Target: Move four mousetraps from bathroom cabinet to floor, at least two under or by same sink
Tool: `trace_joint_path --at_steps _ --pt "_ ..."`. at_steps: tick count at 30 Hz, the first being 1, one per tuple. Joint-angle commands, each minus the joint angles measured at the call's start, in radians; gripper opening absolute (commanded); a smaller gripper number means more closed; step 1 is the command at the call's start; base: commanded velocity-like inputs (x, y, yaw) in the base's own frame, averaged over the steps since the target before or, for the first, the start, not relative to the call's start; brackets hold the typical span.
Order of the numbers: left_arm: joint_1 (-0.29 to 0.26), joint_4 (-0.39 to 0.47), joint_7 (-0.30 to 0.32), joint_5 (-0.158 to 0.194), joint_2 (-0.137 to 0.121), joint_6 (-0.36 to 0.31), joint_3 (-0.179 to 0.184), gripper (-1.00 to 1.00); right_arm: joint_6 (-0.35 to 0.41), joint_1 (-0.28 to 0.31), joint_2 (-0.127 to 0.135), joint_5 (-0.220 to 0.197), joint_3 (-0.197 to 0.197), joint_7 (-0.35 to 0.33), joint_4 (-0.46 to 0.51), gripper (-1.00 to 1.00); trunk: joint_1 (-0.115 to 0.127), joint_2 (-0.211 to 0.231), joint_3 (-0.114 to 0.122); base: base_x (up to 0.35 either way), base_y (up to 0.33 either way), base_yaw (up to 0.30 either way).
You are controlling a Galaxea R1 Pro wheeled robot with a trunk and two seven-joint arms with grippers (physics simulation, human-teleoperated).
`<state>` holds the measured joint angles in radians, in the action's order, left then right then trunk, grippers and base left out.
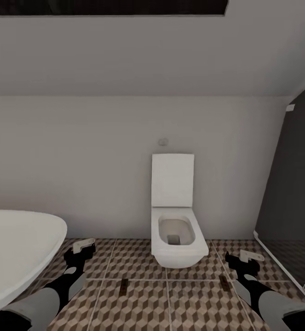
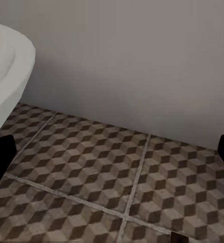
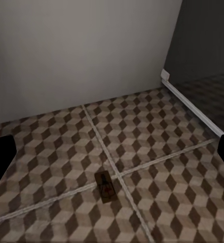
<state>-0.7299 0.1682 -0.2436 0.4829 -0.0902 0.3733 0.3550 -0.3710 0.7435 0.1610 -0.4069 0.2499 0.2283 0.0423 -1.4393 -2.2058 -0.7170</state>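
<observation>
Two mousetraps lie flat on the patterned bathroom floor [image 1: 143,303] in the head view. One mousetrap [image 1: 123,286] is just right of my left gripper [image 1: 81,247], the other mousetrap [image 1: 224,281] is just left of my right gripper [image 1: 249,257]. The right wrist view looks down on a tan mousetrap [image 3: 106,186] with a red mark, lying beside a grout crossing. Both grippers hover above the tiles, open, with nothing between their fingers; dark fingertips [image 2: 0,157] [image 3: 0,157] sit at the frame edges. The cabinet is out of view.
A white oval sink [image 1: 19,248] [image 2: 5,66] stands close at my left. A white toilet [image 1: 175,234] with raised lid stands against the grey wall straight ahead. A dark panel [image 1: 290,193] on a white base rail [image 3: 188,101] closes off the right.
</observation>
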Motion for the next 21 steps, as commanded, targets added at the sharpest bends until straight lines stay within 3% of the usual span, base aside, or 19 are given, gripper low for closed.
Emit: trace_joint_path --at_steps 1,13,21 --pt "0.0 -0.005 -0.006 0.004 0.001 0.001 0.009 1.0 -0.002 0.0 0.0 -0.007 0.009 0.003 -0.003 1.0 0.004 0.007 0.002 0.0 0.0 0.0" --pt "0.006 -0.099 -0.006 0.005 0.016 0.0 0.009 1.0 0.018 0.0 0.005 -0.005 0.013 -0.003 -0.053 1.0 0.05 0.091 0.04 0.0 0.0 0.0" --pt "0.007 -0.151 -0.005 0.006 0.027 0.001 0.008 1.0 0.081 -0.007 0.006 0.004 0.015 -0.005 -0.07 1.0 0.081 0.147 0.065 0.0 0.0 0.0"
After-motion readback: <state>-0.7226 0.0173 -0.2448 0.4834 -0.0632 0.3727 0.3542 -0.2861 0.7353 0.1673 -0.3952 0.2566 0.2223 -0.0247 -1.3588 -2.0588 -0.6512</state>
